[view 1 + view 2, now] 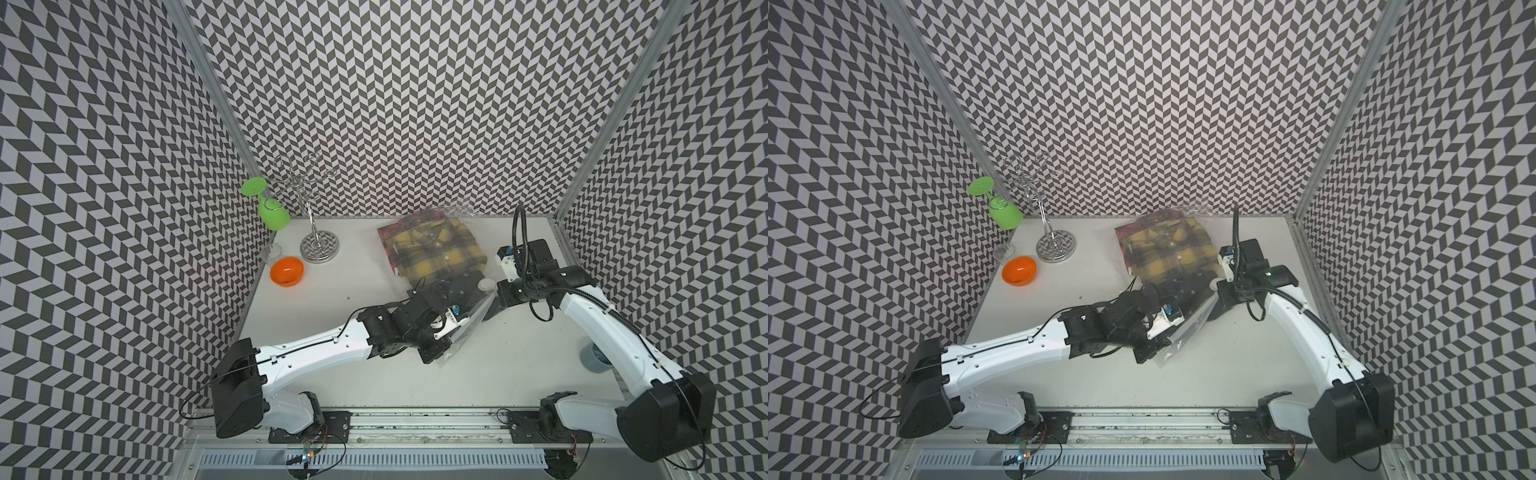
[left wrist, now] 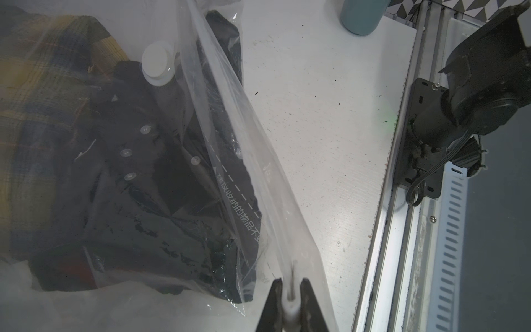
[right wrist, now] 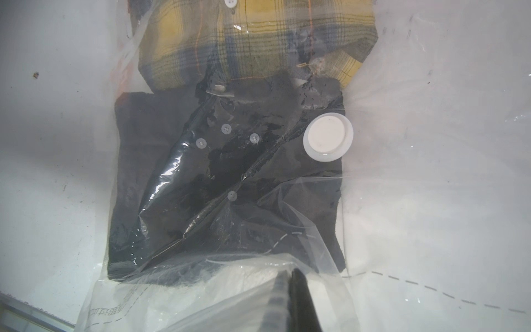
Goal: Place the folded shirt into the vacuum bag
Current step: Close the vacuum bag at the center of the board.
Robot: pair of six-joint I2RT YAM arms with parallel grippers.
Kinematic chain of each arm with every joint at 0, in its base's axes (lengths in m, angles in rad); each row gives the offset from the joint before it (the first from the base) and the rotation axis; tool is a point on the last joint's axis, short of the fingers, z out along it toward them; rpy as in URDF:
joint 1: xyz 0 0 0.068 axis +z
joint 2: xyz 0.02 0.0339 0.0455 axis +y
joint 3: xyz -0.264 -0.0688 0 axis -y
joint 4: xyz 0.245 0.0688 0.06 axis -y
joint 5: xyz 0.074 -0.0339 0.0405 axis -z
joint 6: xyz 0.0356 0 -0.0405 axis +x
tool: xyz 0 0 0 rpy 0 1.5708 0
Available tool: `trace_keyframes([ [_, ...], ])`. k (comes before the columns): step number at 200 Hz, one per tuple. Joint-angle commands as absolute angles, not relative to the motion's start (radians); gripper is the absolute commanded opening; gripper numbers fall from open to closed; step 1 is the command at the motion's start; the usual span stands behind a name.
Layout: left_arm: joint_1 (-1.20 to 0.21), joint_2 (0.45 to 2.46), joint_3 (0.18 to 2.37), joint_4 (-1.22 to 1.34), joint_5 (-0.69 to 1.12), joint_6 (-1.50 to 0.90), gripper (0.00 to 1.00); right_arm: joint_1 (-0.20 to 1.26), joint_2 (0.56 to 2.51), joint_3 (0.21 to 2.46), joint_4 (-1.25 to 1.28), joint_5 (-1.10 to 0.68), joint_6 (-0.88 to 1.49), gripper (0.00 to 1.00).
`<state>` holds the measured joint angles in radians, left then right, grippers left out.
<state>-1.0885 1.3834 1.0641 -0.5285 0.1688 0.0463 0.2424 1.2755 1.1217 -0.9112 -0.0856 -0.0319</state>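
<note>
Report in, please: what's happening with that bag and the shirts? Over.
Left jaws, right jaws: both shut on mouth edge of vacuum bag. Black shirt inside, yellow plaid shirt deeper in. Orange bowl, wire rack stand apart, far corner.

1. In the left wrist view you are looking at one line of white Chinese characters (image 2: 240,214) printed on the clear film of the vacuum bag (image 2: 247,161). The part coming through clearly is reading "的物品不". The characters at either end of it are blurring out.
2. That print is running alongside a white dashed line (image 2: 230,178), close to the bag's whitish zip edge.
3. In the right wrist view you are getting a faint print (image 3: 109,312) near the bag's edge, next to more dashes. It is showing too blurred to read.
</note>
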Motion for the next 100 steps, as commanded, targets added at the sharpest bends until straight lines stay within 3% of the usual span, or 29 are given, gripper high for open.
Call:
trace_keyframes([
  [1, -1.120, 1.382, 1.046, -0.770, 0.245, 0.044, 0.00, 0.167, 1.247, 1.131, -0.675, 0.119, 0.019, 0.00],
  [100, -1.139, 1.453, 1.089, -0.817, 0.242, 0.108, 0.00, 0.155, 1.246, 1.130, -0.668, 0.030, 0.005, 0.00],
])
